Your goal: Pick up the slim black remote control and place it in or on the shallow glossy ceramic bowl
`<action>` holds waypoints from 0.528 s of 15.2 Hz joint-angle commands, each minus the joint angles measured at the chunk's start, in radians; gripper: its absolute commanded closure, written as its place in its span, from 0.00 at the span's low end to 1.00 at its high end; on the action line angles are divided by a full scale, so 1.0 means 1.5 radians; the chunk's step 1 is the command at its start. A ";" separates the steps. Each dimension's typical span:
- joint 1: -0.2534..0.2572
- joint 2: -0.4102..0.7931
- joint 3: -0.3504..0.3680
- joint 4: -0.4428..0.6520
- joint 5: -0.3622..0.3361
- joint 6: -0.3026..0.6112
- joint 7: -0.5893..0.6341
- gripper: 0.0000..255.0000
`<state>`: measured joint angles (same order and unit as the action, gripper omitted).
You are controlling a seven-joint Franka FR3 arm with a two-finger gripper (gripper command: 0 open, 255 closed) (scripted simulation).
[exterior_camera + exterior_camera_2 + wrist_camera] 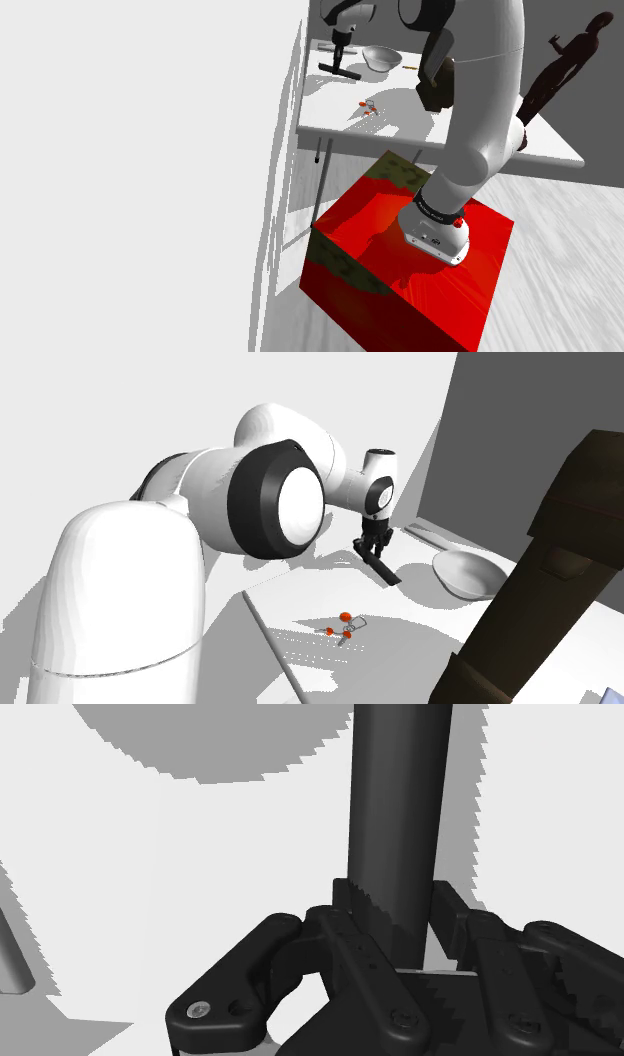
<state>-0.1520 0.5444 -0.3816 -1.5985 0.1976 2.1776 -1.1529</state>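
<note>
Gripper (395, 916) clamped on slim black remote (400, 814).
Remote: smooth, bar-shaped, seated between both serrated fingers (342, 929), just beside the shallow glossy grey bowl (381, 59) on the white table (340, 112).

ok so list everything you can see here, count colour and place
slim black remote control: one, black, clasped between the gripper's fingers
shallow glossy bowl: one, pale grey, on the table beside the remote
small ring of red-orange pieces: one, on the table nearer the stand
human-shaped figurine: one, dark brown, shoulder view's upper right
table: one, white, by the wall
box stand: one, red, mossy patches, on the floor
arm: one, white, dark joints
gripper: one, black, over the table
</note>
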 commanded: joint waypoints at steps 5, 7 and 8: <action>0.002 -0.020 -0.006 0.027 -0.010 -0.046 0.006 1.00; 0.003 -0.026 -0.008 0.036 -0.013 -0.061 0.007 1.00; 0.003 -0.029 -0.008 0.041 -0.014 -0.068 0.008 1.00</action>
<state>-0.1479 0.5075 -0.3924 -1.5430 0.1793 2.0876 -1.1410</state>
